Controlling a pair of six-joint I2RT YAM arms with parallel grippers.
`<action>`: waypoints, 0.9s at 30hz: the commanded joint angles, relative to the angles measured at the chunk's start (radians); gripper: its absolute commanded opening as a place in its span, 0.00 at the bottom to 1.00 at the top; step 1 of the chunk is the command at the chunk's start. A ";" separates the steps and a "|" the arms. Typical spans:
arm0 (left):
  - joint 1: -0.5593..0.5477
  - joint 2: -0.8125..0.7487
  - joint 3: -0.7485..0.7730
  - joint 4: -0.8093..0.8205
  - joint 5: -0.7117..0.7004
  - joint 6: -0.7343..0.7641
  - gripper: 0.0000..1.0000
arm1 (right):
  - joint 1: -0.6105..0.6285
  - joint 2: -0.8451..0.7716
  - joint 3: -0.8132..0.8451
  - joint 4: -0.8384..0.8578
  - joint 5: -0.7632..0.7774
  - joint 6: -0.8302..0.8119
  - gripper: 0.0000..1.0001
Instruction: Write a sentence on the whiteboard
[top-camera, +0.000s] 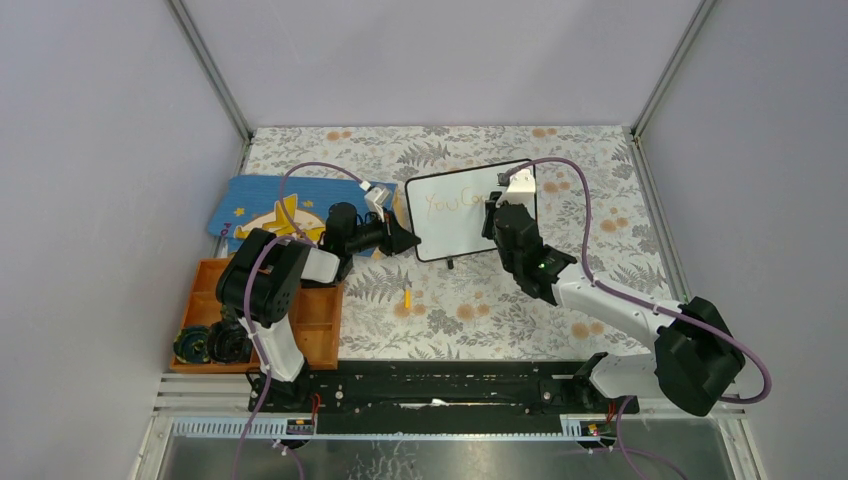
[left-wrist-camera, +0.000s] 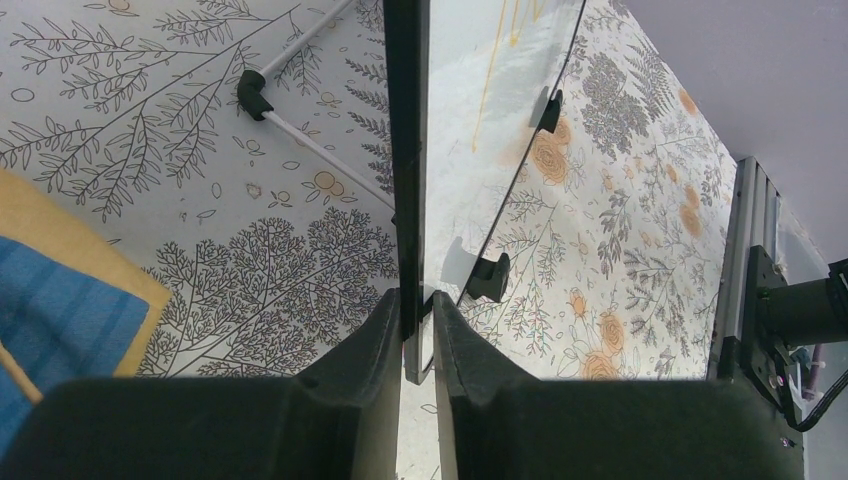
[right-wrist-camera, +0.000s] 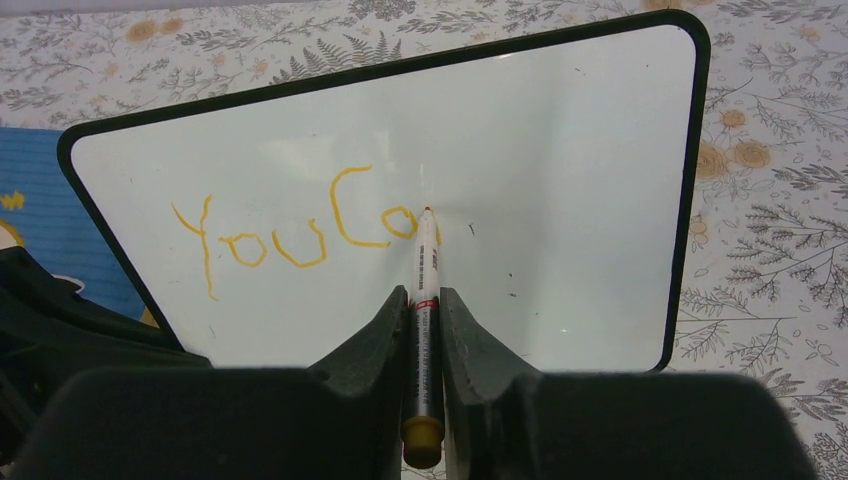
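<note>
Near edge, left side: orange tray (top-camera: 320, 322) holding dark round parts.
Small orange piece (top-camera: 407, 297) lies on floral cloth (top-camera: 470, 310) between my arms, apart from whiteboard.
My right gripper (right-wrist-camera: 425, 300) pinches marker (right-wrist-camera: 427, 262). Tip touches whiteboard (right-wrist-camera: 560, 170) just after last stroke.
My left gripper (left-wrist-camera: 418, 312) is pressed onto whiteboard's left edge, with black frame between fingers. Whiteboard stands on its feet, mid-table.
Sentence (right-wrist-camera: 290, 235) reads "You Ca" — orange letters, one line, upper left of whiteboard.
Behind left gripper — blue book (top-camera: 250, 205) flat on cloth.
</note>
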 joint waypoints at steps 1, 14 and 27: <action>-0.005 -0.009 0.001 -0.010 -0.022 0.038 0.21 | -0.009 0.011 0.054 0.038 0.028 -0.024 0.00; -0.005 -0.009 0.001 -0.013 -0.024 0.040 0.20 | -0.029 0.007 0.051 0.028 0.044 -0.020 0.00; -0.007 -0.011 0.002 -0.014 -0.027 0.041 0.20 | -0.031 -0.015 0.017 -0.003 0.036 -0.004 0.00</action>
